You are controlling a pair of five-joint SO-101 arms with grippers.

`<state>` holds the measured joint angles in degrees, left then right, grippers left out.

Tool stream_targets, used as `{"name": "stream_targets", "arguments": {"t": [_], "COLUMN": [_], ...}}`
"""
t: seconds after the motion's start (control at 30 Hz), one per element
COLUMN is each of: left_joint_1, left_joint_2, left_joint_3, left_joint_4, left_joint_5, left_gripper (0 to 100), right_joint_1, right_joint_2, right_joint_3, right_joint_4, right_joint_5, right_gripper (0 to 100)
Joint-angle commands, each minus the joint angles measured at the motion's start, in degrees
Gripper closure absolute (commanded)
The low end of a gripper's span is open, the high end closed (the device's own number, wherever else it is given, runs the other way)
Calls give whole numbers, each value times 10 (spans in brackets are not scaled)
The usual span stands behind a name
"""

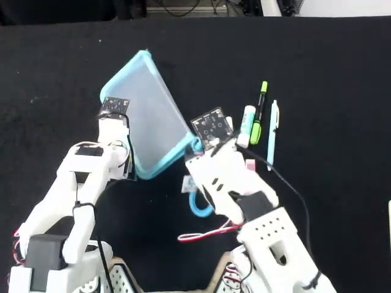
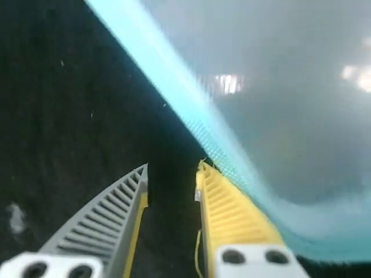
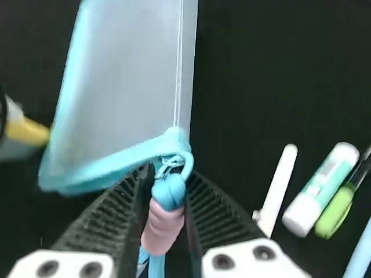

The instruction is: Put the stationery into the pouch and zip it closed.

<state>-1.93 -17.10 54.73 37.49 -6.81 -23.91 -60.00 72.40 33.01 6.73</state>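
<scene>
Both arms stretched forward from the base, wrists pitched down at the table. My right gripper (image 3: 165,174) is clamped on the pull cord (image 3: 163,217), a blue strap with a pink sleeve, right at the pouch's near corner; the rest of the strap loops back under my forearm in the high view. My left gripper (image 2: 171,169) is narrow but not closed: there's a gap between the fingers with bare table in it, and the yellow finger's tip touches the pouch's teal edge from outside. The pouch (image 1: 146,110) is partly lifted between the two grippers, translucent with a teal border, tilted diagonally, with its far corner pointing away from me. Stationery sits on the table just beyond my right gripper, outside the pouch: glue stick (image 1: 246,125), green highlighter (image 1: 259,113), light blue pen (image 1: 272,131), roughly parallel and close together. The surface is a black table (image 1: 330,67). Past its far edge are some cables (image 1: 183,8) on the floor.
</scene>
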Motion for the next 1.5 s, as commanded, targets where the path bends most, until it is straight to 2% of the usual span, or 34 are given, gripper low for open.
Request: {"name": "stream_targets", "arguments": {"t": [0.0, 0.13, 0.23, 0.37, 0.47, 0.63, 0.8, 0.9, 1.07, 1.17, 1.3, 1.47], "left_joint_1": [5, 5, 5, 8, 36, 80, 91, 86, 40, -4, -49, -99], "left_joint_2": [-36, -68, -83, -86, -86, -85, -85, -85, -91, -92, -92, -92], "left_joint_3": [-6, 18, 33, 59, 69, 69, 64, 69, 71, 54, 15, -42], "left_joint_4": [6, 5, 3, -38, -51, -52, -53, -75, -65, -26, 40, 107], "left_joint_5": [57, 62, 61, 61, 61, 63, 67, 113, 128, 124, 77, 72], "left_gripper": [863, 863, 861, 859, 859, 858, 858, 858, 857, 857, 858, 858], "right_joint_1": [-53, -154, -196, -197, -200, -200, -216, -236, -238, -239, -241, -241], "right_joint_2": [-33, -32, -29, -27, -27, -27, -28, -24, -27, -27, -24, -24], "right_joint_3": [-5, -2, 0, 14, 33, 45, 13, 22, 58, 61, 73, 107], "right_joint_4": [-81, -126, -127, -129, -130, -130, -131, -130, -134, -135, -162, -207], "right_joint_5": [-3, -3, 6, 74, 101, 103, 102, 105, 105, 104, 101, 101], "right_gripper": [988, 988, 988, 988, 988, 988, 988, 988, 988, 988, 988, 988]}}
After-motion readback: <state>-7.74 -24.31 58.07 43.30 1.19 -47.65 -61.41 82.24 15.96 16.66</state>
